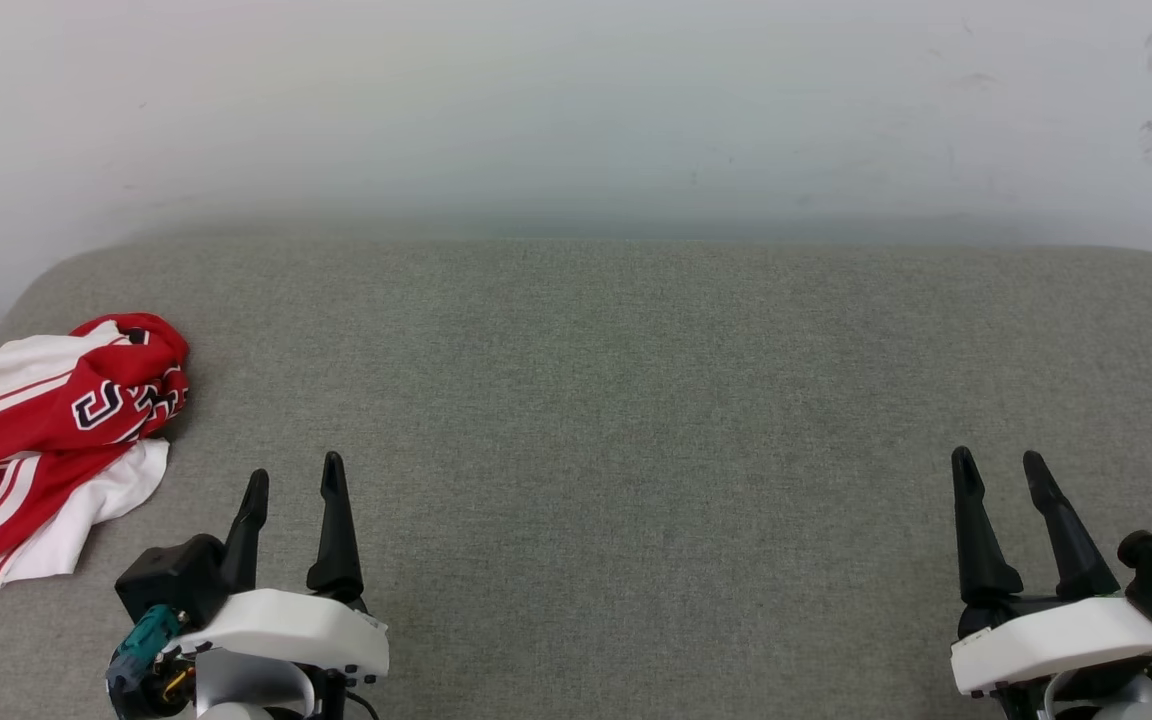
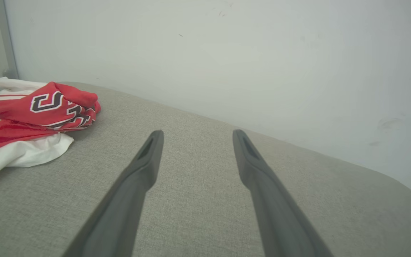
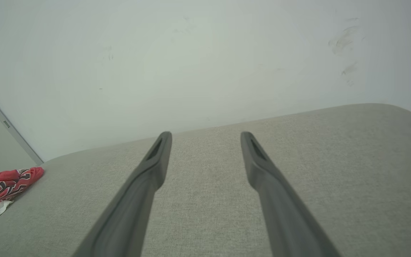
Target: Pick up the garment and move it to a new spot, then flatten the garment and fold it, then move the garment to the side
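The garment (image 1: 56, 430) lies crumpled in a heap at the far left of the grey cushion, red with white sleeves, striped trim and black white-edged lettering on top. It also appears at the left in the left wrist view, garment (image 2: 30, 117), and small at the far left in the right wrist view, garment (image 3: 2, 189). My left gripper (image 1: 293, 478) stands open just right of the heap, apart from it, nothing between its fingers (image 2: 145, 160). My right gripper (image 1: 999, 468) is open at the lower right, far from the cloth, fingers (image 3: 155, 160) over bare fabric.
The grey fabric cushion (image 1: 616, 400) spans the whole width, with rounded far corners. A pale wall (image 1: 576, 110) rises right behind it. A grey metal post (image 2: 7, 39) stands beyond the left end, near the garment.
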Controlling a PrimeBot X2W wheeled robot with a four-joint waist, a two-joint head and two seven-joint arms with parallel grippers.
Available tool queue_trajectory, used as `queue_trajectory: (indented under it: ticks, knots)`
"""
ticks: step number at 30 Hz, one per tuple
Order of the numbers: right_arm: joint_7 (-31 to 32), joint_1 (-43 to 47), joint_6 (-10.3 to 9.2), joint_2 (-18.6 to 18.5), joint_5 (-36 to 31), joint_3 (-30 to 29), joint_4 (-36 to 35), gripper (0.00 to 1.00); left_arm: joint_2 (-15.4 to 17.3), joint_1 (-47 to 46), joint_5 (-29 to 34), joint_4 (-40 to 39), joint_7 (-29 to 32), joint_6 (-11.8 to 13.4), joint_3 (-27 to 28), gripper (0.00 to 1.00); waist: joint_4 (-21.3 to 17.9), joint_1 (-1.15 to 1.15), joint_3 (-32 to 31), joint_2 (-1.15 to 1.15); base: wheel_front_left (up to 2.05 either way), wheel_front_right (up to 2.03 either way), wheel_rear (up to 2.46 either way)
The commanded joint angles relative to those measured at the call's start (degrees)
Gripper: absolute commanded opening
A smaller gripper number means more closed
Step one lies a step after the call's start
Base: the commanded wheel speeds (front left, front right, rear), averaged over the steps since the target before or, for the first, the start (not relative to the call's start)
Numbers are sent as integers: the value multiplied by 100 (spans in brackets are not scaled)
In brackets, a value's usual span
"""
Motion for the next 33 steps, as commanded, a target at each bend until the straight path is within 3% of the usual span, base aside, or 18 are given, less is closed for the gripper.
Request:
queue_trajectory:
  ticks: [1,16,33]
  knots:
    - [-60,9,-1,2,-172,5,-77,100,31,13,173,-70,-59,29,-15,100,0,0,1,0,0,0,0]
    - [-237,63,-1,4,-838,10,-144,100,-5,82,842,-123,-241,0,-68,100,-5,0,-6,0,0,0,0]
    - [-432,154,-2,5,-1409,59,-252,100,-122,170,1453,-107,-438,-253,53,100,12,0,-8,0,0,0,0]
